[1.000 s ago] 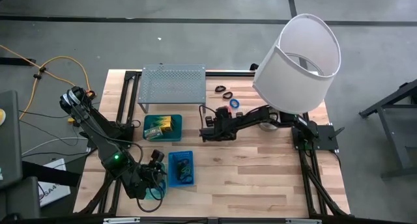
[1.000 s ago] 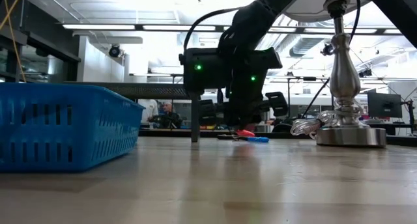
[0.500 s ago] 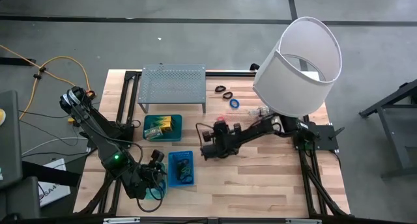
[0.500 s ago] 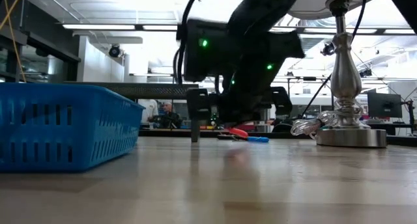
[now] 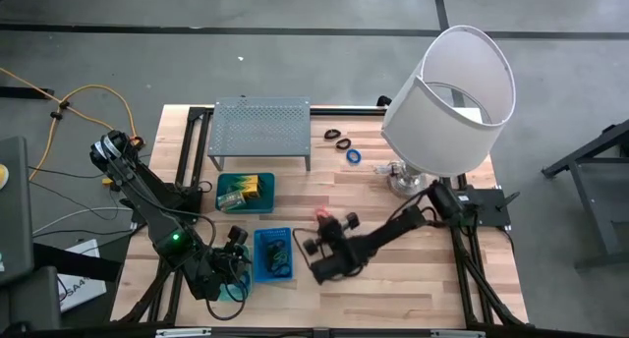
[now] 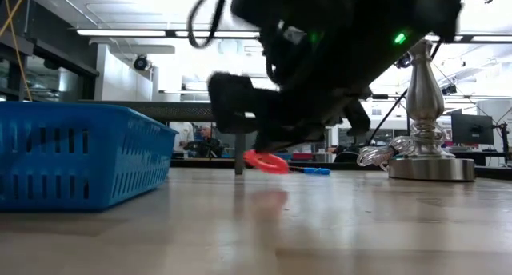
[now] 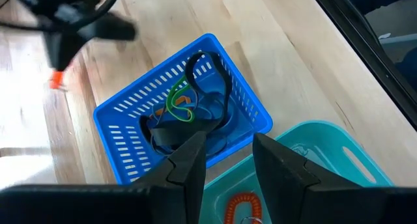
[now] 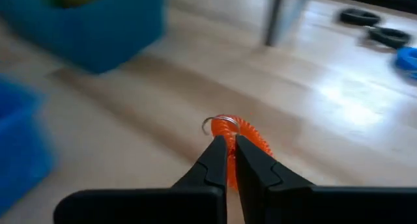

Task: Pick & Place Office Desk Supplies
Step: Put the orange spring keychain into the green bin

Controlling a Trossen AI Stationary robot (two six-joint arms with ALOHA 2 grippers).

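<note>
My right gripper [image 8: 228,144] is shut on a red-orange coil ring [image 8: 241,131] that carries a small metal ring [image 8: 210,125]. It hovers low over the table's middle [image 5: 324,223], right of the blue basket [image 5: 273,253]. That basket holds black loops and a green band [image 7: 181,101]. My left gripper [image 7: 228,149] stands open and empty above the basket's near edge and a teal tray [image 7: 319,178], in which an orange coil [image 7: 241,208] lies. Two black loops [image 5: 338,137] and a blue ring [image 5: 353,155] lie flat on the table near the rack. My right gripper pinches the coil ring's near side [image 8: 229,134] between its two fingertips [image 8: 215,152]. The fingers slant downward from the table's right side. The ring [image 6: 266,161] sticks out beyond the tips, tilted, and looks clear of the tabletop.
A grey perforated rack [image 5: 260,127] stands at the far edge. A big white-shaded lamp [image 5: 447,92] stands on its metal base [image 6: 430,165] at the far right. A second teal tray [image 5: 244,192] with yellow-green packets sits in front of the rack. Bare wood lies near the front edge.
My right gripper has swung from beside the rack toward the table's near edge and the blue basket, turning as it went. It has stayed shut and carried the red-orange coil ring along, low over the table.
</note>
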